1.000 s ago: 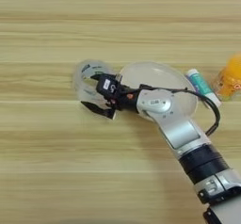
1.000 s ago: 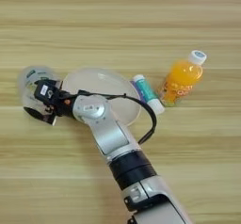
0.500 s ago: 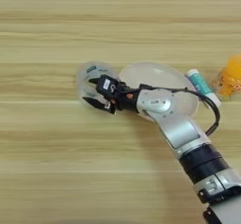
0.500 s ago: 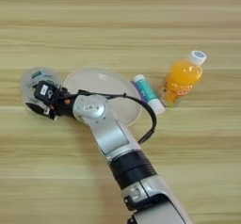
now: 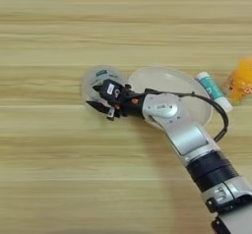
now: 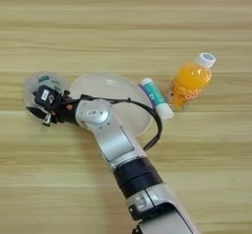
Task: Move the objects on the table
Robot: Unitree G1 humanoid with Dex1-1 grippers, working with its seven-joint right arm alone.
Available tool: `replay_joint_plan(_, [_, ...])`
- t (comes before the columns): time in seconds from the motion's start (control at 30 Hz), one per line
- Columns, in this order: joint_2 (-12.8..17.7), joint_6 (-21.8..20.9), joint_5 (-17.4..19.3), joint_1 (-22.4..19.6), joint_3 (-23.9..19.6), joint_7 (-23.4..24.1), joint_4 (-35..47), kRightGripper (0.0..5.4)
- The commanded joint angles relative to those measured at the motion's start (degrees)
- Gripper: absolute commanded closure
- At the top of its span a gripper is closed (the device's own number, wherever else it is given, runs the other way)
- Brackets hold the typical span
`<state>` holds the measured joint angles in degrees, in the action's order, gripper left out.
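Light wood with long streaks covers the whole desk (image 5: 59, 179). A clear tape roll (image 5: 98, 78) with a green and white label lies flat left of the middle. A white plate (image 6: 115, 93) lies just to the right of it, with their edges close together.

The silver arm (image 5: 182, 132) comes up from the bottom right and reaches left over the near side of the plate. The black end effector (image 5: 100, 98) sits right at the tape roll. One black finger lies over the roll and the other one lies on the desk at the near side of the roll. The fingers are set a little apart, and the near edge of the roll is between them. I cannot tell if they squeeze it.

A white and teal glue stick (image 6: 156, 98) lies on its side just right of the plate. A small bottle (image 6: 189, 82) of orange drink with a white cap stands upright, right next to the glue stick.
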<state>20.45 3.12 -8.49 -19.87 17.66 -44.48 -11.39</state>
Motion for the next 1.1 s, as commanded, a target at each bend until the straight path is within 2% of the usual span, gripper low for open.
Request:
replay_joint_plan(0.03, [-0.2, -0.6, 1.1, -2.3, -1.2, 1.0, 2.8, 3.64])
replay_joint_plan(0.2, [-0.7, 0.4, 1.7, -4.0, -2.1, 1.4, 5.7, 3.69])
replay_joint_plan(0.6, [-0.9, 0.9, 2.0, -3.7, -2.6, 1.8, 7.8, 3.78])
replay_joint_plan(0.97, [-0.1, 2.6, 3.3, -4.3, -6.4, 2.4, 13.3, 3.80])
replay_joint_plan(1.1, [2.0, 3.1, 4.2, -4.5, -10.5, 3.1, 14.8, 3.81])
